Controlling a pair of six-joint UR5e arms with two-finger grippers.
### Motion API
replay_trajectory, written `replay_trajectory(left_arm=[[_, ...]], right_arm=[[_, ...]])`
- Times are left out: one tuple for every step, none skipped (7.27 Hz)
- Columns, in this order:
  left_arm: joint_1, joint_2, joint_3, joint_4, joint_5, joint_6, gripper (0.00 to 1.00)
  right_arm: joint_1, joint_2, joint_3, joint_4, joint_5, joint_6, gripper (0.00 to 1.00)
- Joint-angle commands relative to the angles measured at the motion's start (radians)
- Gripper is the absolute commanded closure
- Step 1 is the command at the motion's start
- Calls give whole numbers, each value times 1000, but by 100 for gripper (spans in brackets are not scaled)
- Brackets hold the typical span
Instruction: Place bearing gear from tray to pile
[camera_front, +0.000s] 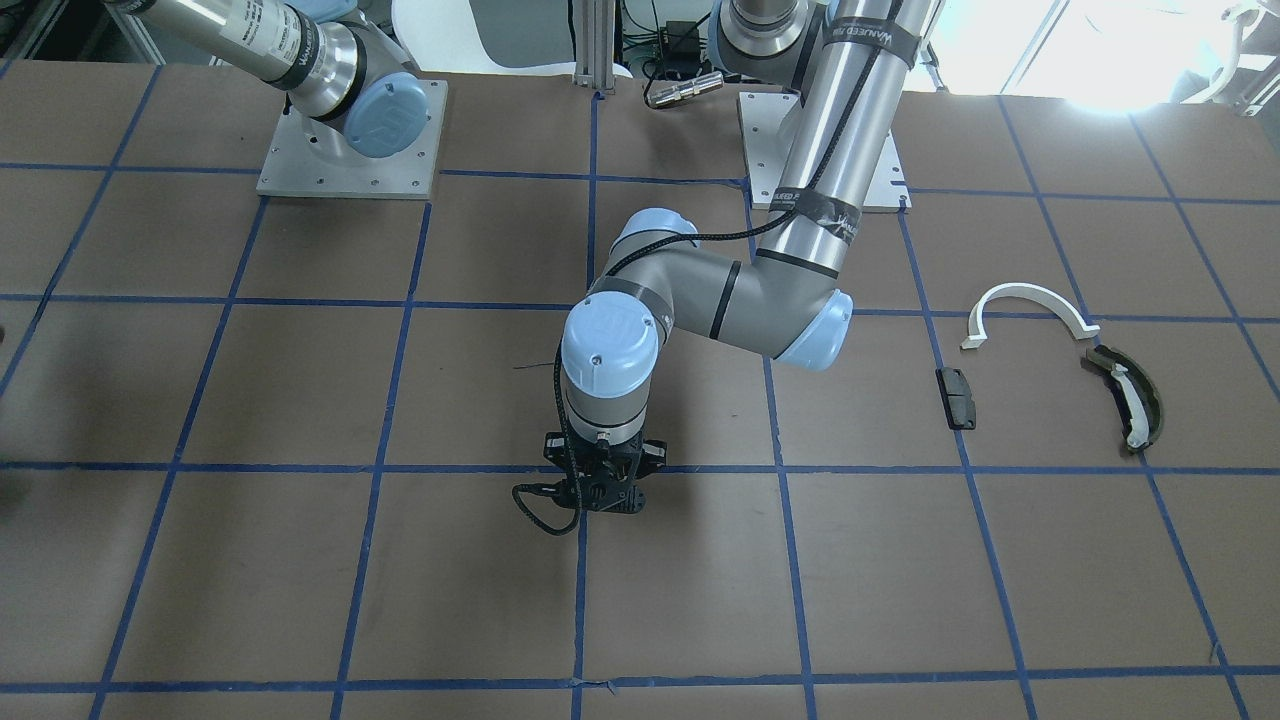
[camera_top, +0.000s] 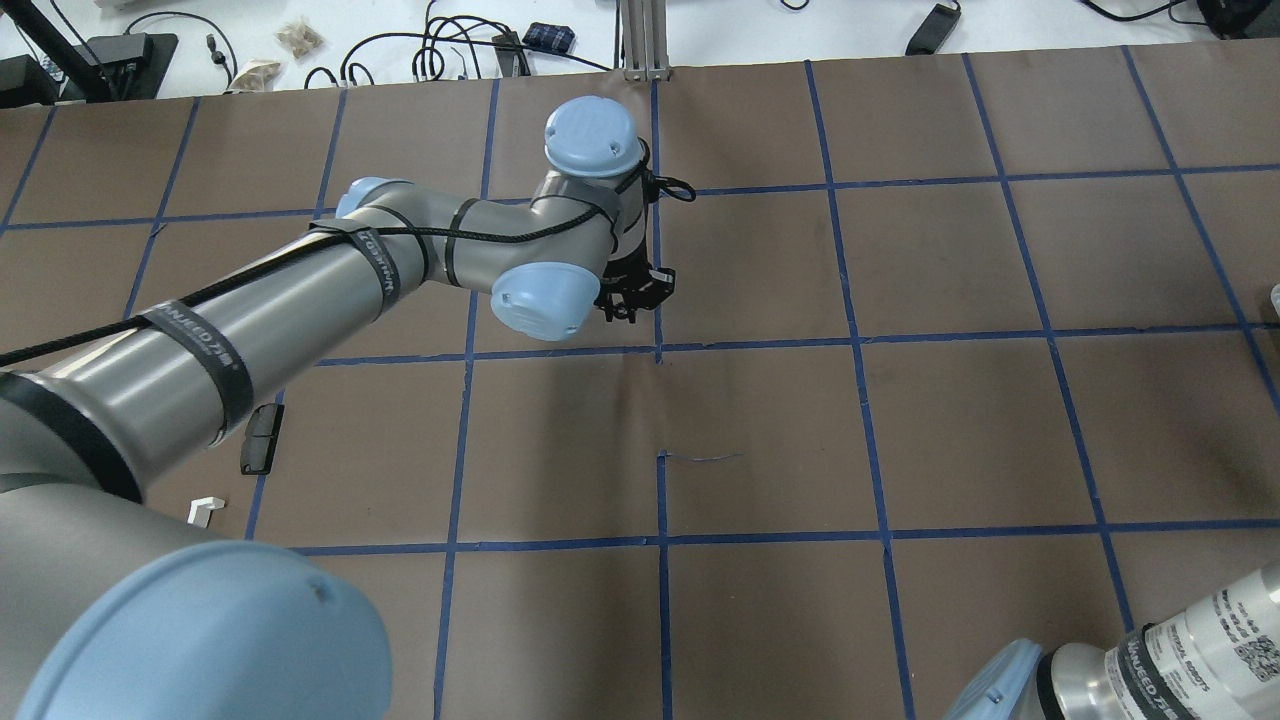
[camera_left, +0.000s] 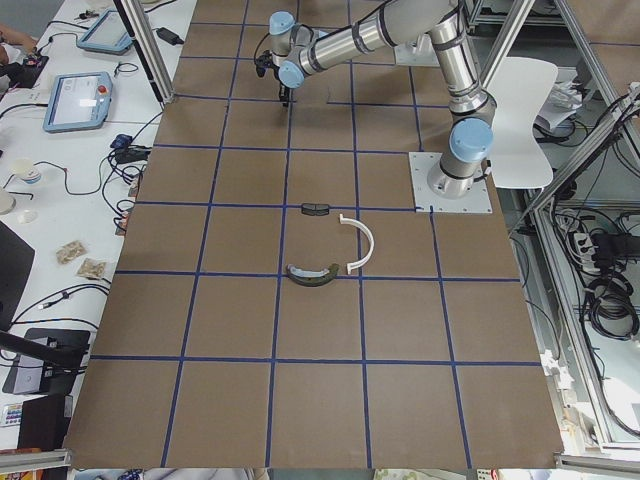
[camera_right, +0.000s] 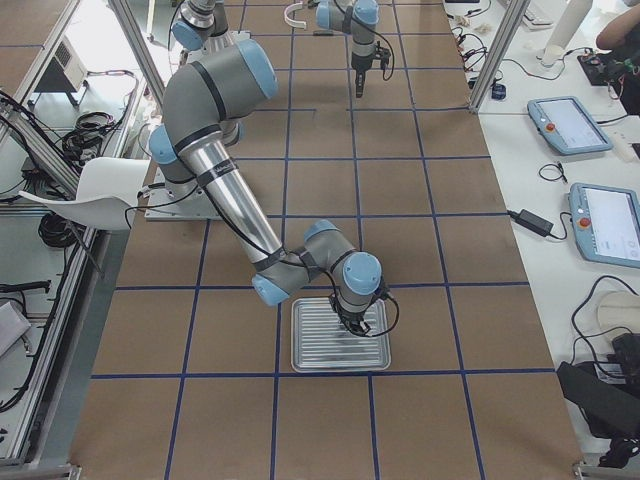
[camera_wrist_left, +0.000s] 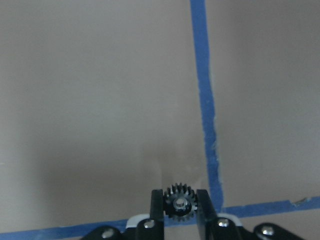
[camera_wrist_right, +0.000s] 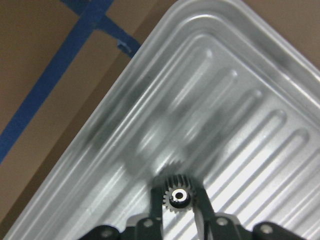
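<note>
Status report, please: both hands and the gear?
Left hand shut on gear, mid-table, away from pile. Right hand shut on second gear at tray. Nothing seen in the way.

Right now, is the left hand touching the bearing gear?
Touching. Left wrist view: the left hand clamps the bearing gear between both fingers, no gap.

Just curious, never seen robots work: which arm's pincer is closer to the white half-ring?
Left. The left pincer hangs over the middle of the table, some way from the white half-ring; the right pincer is over the metal tray at the opposite end.
</note>
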Motion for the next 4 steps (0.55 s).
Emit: replay_trajectory(left_arm=[[205,147,1,-213,10,277,100],[352,200,-8,-254,59,429,100],[489,215,-28,-254,77,602,100],[619,205,-68,-237,73,732,100]], right_arm=[[12,-46,-13,13,3,55,100],[35,-122,-4,61,19,147,100],[120,-196,-4,144,17,236,100],[226,-265,1,249,14,389,100]])
